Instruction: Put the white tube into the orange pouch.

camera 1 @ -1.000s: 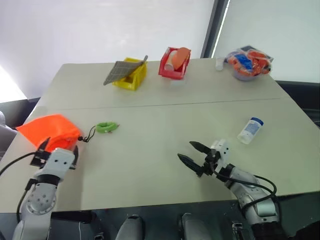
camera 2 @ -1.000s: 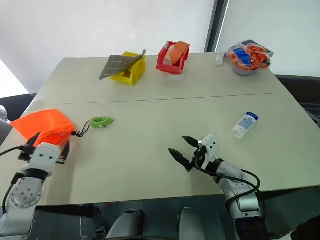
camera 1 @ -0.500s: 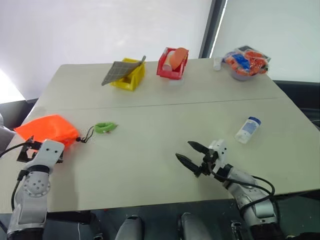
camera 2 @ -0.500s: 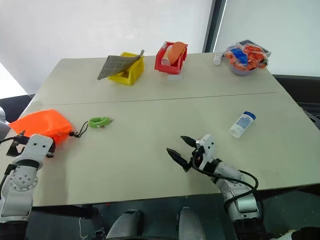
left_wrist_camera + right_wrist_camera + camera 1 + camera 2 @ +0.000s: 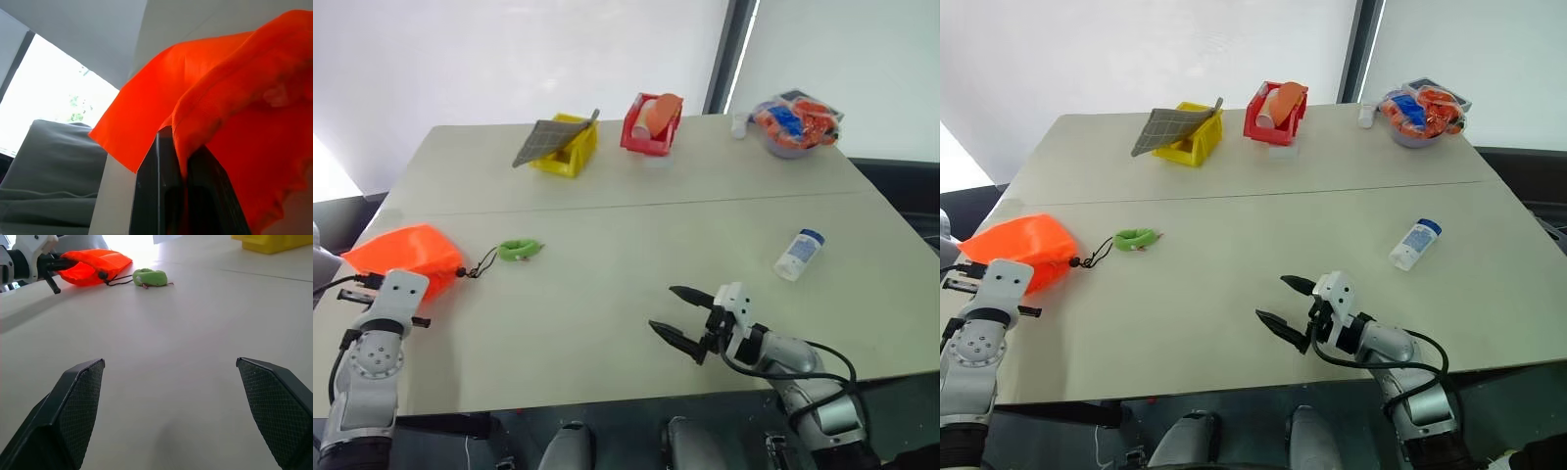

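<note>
Left gripper: clamped on orange pouch edge.
Right gripper: fingers spread wide, empty, above table.
White tube: lying beyond right gripper, apart.

Left gripper level, fingers clamped together, right gripper level, fingers spread wide

eyes: high, fwd-down, share table; L wrist: close on orange pouch; R wrist: low across table
</note>
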Available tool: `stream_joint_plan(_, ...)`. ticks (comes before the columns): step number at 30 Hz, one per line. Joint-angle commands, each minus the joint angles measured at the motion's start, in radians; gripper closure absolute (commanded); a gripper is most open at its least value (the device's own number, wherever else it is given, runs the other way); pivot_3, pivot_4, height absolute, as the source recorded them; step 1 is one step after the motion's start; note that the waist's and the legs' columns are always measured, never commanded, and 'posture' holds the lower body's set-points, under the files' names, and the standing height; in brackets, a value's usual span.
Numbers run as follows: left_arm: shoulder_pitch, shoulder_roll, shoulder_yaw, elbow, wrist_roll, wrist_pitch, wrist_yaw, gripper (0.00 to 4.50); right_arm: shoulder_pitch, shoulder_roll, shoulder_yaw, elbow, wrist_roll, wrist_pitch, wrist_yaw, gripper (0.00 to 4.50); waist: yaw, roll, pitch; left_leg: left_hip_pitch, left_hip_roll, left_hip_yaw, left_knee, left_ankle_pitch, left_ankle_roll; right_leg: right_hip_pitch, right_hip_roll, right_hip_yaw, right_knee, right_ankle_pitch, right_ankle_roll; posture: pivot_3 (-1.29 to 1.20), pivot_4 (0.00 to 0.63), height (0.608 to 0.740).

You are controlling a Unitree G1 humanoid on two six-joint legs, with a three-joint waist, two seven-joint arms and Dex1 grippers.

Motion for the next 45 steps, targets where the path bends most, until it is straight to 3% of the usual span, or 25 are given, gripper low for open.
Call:
stream_joint_plan(1,-0.013,-0.03,0.002,-0.088,-0.071,0.034,-0.048,4.45,-0.017,0.012,0.007,-0.016,-0.002,-0.025,0.003,0.0,0.0,0.0,0.0,0.0,0.0,0.0,0.0,0.0,0.0,0.0,0.0,0.0,0.0,0.0,0.0,0.0,0.15,0.74)
stream_joint_plan(12,-0.112,-0.14,-0.173,-0.287,-0.114,0.189,-0.139,4.45,-0.033,0.032,0.0,0.004,-0.014,-0.044,-0.012,0.0,0.0,-0.001,0.0,0.0,0.0,0.0,0.001,0.0,0.0,0.001,0.0,0.0,0.0,0.0,0.0,0.0,0.15,0.74)
stream_joint_plan(17,-0.194,-0.21,-0.298,-0.364,-0.11,0.259,-0.17,4.45,-0.026,0.032,-0.006,0.005,-0.017,-0.05,-0.018,0.0,0.005,-0.001,0.0,0.0,-0.001,0.0,0.002,0.001,0.0,0.002,0.001,0.0,0.0,0.0,0.0,0.0,0.15,0.74)
stream_joint_plan(22,-0.317,-0.335,-0.508,-0.475,-0.139,0.351,-0.239,4.45,-0.03,0.034,-0.021,0.017,-0.017,-0.055,-0.034,0.0,0.006,-0.002,0.0,0.0,-0.001,0.0,0.004,0.001,0.0,0.003,0.001,0.0,0.0,0.0,0.001,0.0,0.15,0.74)
stream_joint_plan(27,-0.36,-0.367,-0.533,-0.58,-0.209,0.433,-0.303,4.45,-0.029,0.024,-0.057,0.031,-0.012,-0.062,-0.055,0.0,-0.006,-0.001,0.0,0.0,-0.001,0.0,0.004,0.001,0.0,0.003,0.001,0.0,0.0,0.0,0.001,0.0,0.15,0.74)
stream_joint_plan(33,-0.308,-0.275,-0.43,-0.638,-0.273,0.502,-0.35,4.45,-0.042,0.033,-0.139,0.046,0.012,-0.049,-0.109,0.0,-0.006,0.0,0.001,0.002,0.0,-0.001,0.003,0.001,0.0,0.003,0.003,0.0,0.002,0.0,0.001,0.0,0.15,0.74)
stream_joint_plan(40,-0.099,-0.131,-0.325,-0.675,-0.37,0.475,-0.472,4.45,-0.077,0.039,-0.258,0.07,0.039,-0.035,-0.207,0.0,0.001,0.0,0.001,0.0,0.0,-0.001,0.004,0.001,0.0,0.003,0.002,0.0,0.001,0.0,0.0,0.0,0.15,0.74)
stream_joint_plan(45,-0.049,-0.1,-0.333,-0.642,-0.373,0.449,-0.485,4.45,-0.098,0.039,-0.328,0.123,0.016,-0.071,-0.281,0.0,0.004,0.001,0.001,0.0,-0.001,-0.001,0.004,0.001,0.0,0.003,0.001,0.0,0.0,0.0,0.0,0.0,0.15,0.74)
